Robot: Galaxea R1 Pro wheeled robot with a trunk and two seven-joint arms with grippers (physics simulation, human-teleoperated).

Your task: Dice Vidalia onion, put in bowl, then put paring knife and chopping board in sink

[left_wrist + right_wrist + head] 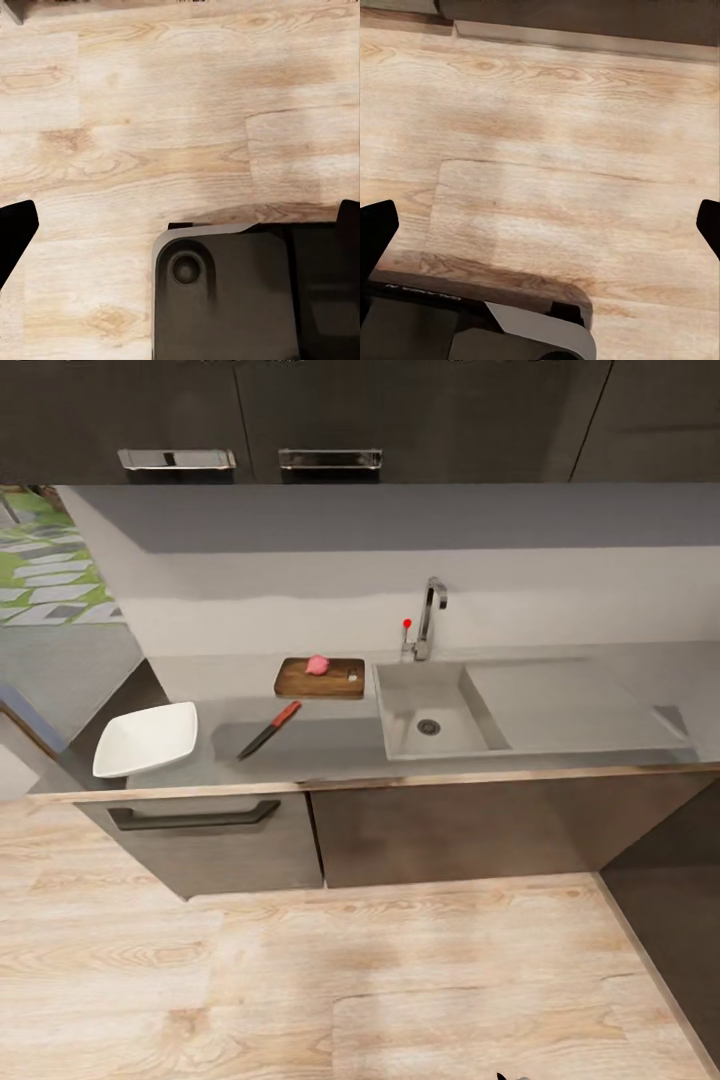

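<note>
Pale grey stone-look countertop (560, 750) along back wall, thin wood-toned front edge. Plain light grey wall (250, 575) above, darker band under dark brown upper cabinets (420, 410) with two chrome bar handles (177, 458). Dark brown base cabinets (480, 825) below, left drawer with dark curved pull handle (193, 817). Light oak wood-plank floor (350, 980), even soft light. Far left, green-and-white patterned floor patch (45, 565) beyond counter end.

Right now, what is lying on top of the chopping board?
On the chopping board lies one pink, roundish thing, the onion, toward the middle. The paring knife is not on it; it lies on the countertop in front.
</note>
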